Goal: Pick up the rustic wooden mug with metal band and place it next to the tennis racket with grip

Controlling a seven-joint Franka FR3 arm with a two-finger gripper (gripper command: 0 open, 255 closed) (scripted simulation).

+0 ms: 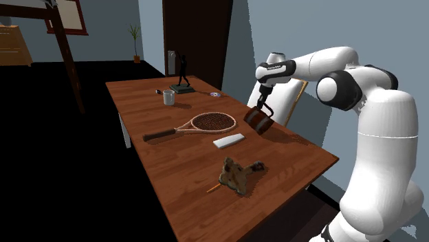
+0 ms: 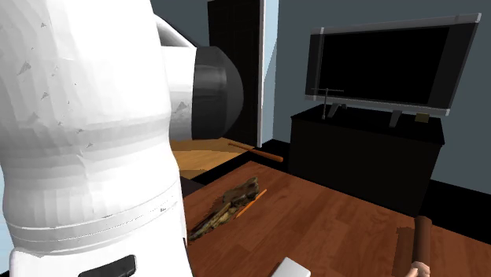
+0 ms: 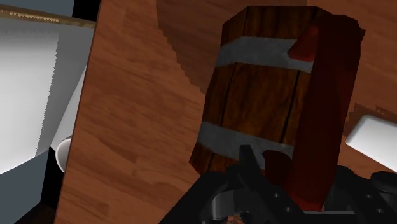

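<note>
**Operator:** Where do we locate the mug, and what holds it?

**Technician:** In the shoulder view, the mug (image 1: 259,124) hangs tilted and appears clear of the table (image 1: 179,179). It sits at three o'clock from the head of the racket (image 1: 190,128). The gripper (image 1: 262,111) is at the mug's twelve o'clock, with its jaws closed on the mug's handle.

**Operator:** How do we expect it to handle?

**Technician:** We judge it rigid, thick-walled, fairly heavy and not fragile. The wood grain should resist slipping. The hold is off-centre, so the body tips and may swing. We judge the handle to be the practical place to grip.

**Operator:** What does each view supply?

**Technician:**
- **Shoulder view:** It shows the gap between mug and racket. It also shows a white block (image 1: 228,141) at five o'clock from the racket head, which limits where we can set the mug down.
- **Wrist view:** It shows the two grey bands (image 3: 254,54) and the dark red handle close to the gripper.
- **Second exterior view:** It shows a television (image 2: 385,59) at two o'clock beyond the table.
</note>
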